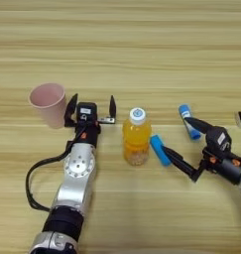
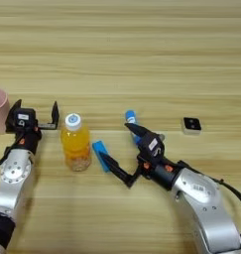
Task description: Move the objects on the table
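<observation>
A pink cup (image 1: 47,104) stands upright at the left. Just right of it my left gripper (image 1: 92,108) is open, its fingers pointing away from me over bare table. Right of that finger pair stands an orange-juice bottle (image 1: 137,139) with a white cap. A blue flat bar (image 1: 160,150) lies right of the bottle, and a blue tube (image 1: 189,120) lies further right. My right gripper (image 2: 114,140) is open wide. Its near finger reaches along the bar's right side and its far finger crosses over the tube. A small beige square (image 2: 192,125) with a black centre lies at the right.
The wooden table (image 1: 122,44) fills the view, with its far half bare. A black cable (image 1: 32,178) loops beside the left forearm.
</observation>
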### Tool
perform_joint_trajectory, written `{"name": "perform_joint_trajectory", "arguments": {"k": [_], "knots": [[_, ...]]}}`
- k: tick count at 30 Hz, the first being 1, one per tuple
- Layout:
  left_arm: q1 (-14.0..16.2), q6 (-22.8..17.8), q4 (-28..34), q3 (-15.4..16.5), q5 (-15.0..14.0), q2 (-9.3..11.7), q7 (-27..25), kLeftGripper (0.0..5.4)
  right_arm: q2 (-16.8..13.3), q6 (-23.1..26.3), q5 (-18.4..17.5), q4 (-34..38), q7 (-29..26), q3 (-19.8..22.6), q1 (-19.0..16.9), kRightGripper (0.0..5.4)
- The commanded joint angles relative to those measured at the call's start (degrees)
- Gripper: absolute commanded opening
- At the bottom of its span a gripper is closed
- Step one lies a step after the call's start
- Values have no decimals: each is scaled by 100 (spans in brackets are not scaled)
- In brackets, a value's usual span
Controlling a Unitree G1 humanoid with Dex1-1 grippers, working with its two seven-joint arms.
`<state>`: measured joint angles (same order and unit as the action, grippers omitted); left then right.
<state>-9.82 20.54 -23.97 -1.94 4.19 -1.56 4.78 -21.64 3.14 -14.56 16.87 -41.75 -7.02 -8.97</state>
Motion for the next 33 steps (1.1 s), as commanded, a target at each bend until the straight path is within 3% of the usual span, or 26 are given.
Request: {"name": "perform_joint_trajectory", "arguments": {"k": [1,8,22,33], "knots": [[-95,-7,-73,-21,51,-37,28,538,-108,-1,80,245,-78,-229,-60,540],[-108,-4,-83,-28,53,-48,41,538,-13,165,182,260,0,-624,172,540],[-105,-16,-64,-83,84,-106,85,538,353,323,411,-417,168,-1057,1022,540],[-100,-19,-36,-79,110,-126,127,538,629,222,614,-875,165,-1374,1262,540]]}}
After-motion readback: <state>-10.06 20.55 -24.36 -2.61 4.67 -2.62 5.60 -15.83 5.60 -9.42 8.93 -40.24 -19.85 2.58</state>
